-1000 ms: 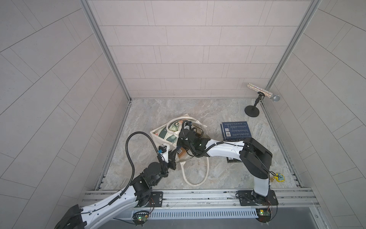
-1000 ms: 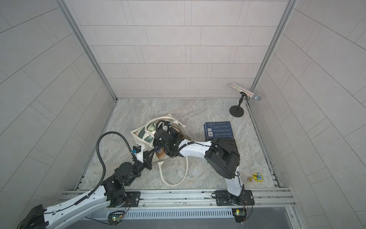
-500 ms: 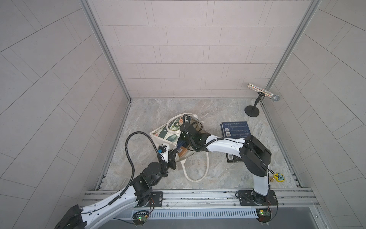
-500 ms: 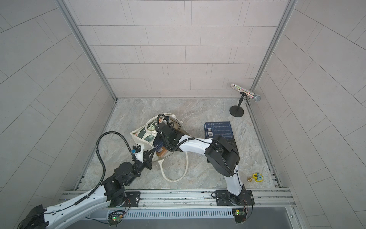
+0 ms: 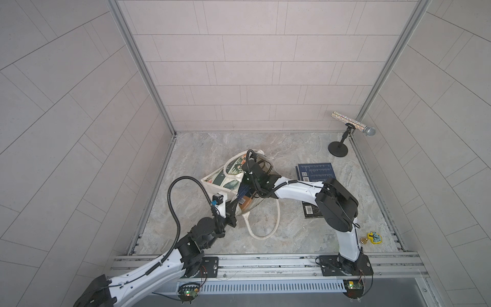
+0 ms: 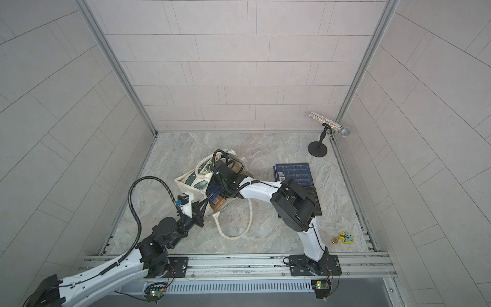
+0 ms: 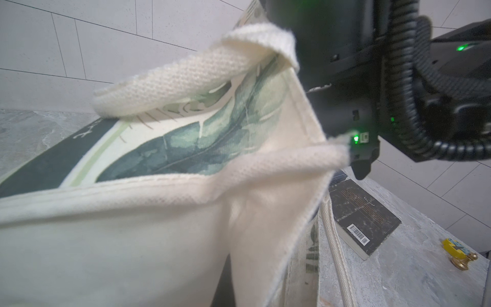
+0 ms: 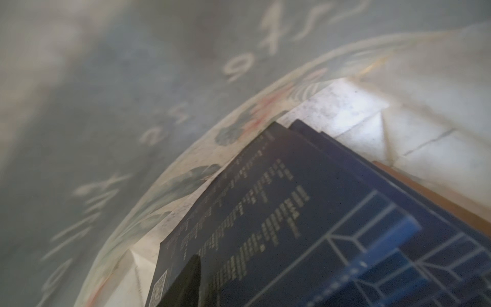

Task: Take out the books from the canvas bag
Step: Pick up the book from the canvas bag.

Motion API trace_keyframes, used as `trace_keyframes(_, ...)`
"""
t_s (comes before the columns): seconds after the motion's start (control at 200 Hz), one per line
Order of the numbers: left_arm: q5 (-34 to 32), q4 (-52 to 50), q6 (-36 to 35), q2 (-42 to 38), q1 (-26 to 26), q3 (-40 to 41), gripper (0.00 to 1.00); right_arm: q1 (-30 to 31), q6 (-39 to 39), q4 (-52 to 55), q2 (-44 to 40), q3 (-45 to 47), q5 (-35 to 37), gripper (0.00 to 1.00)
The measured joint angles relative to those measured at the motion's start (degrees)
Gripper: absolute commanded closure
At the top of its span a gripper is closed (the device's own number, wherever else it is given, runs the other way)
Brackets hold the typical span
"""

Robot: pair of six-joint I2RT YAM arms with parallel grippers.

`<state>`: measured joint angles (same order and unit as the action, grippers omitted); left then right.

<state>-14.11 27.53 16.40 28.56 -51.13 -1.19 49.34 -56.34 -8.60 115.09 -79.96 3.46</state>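
1. Right gripper (image 5: 250,187) is inside the mouth of the canvas bag (image 5: 225,182), over the books (image 5: 244,195) stacked there. One dark finger (image 8: 186,281) lies against the top navy book (image 8: 265,212). Whether the jaws are spread or pinching it cannot be told.
2. Left gripper (image 5: 234,206) is pressed together on the bag's near rim, and that rim is lifted. Cloth fills most of the left wrist view.
3. Location: the bag lies on its side near the middle of the floor (image 5: 202,159), mouth facing the arms. One handle loop (image 5: 265,231) trails on the floor.
4. Obstructions: bag cloth closely surrounds the right gripper. The right arm (image 5: 295,190) crosses above the black book (image 5: 309,211).
5. Books in the bag: at least three, seen in the right wrist view. Navy ones are stacked on top, with an orange-brown book (image 8: 425,196) beneath.
6. Books out: two, on the floor to the right of the bag. These are the loose navy book (image 5: 314,171) and the black book, which has a barcode and is partly under the arm.
7. Other items:
   - One microphone on a stand (image 5: 350,125) in the far right corner.
   - One small yellow piece with a brass knob (image 5: 373,238) near the right arm's base, well apart from the bag.
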Motion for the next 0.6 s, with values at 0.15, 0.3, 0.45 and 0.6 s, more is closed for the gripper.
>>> trace_keyframes(0.15, -0.2, 0.0, 0.0, 0.0, 0.0, 0.0, 1.0, -0.2, -0.9, -0.5, 0.3, -0.2, 0.2, 0.81)
trace_keyframes(0.3, -1.2, -0.2, 0.1, 0.0, -0.1, 0.0, 1.0, 0.0, -2.3, -5.0, -0.6, 1.4, 0.0, 1.0)
trace_keyframes(0.45, -5.9, -0.8, 0.9, 1.9, -1.0, -0.6, 1.0, -0.2, -2.1, -9.8, -3.9, 8.3, 1.4, 1.0)
trace_keyframes(0.6, -11.0, -2.2, 1.8, 3.5, -1.1, -1.1, 1.0, -1.1, -1.0, -14.4, -8.8, 18.1, 5.5, 1.0)
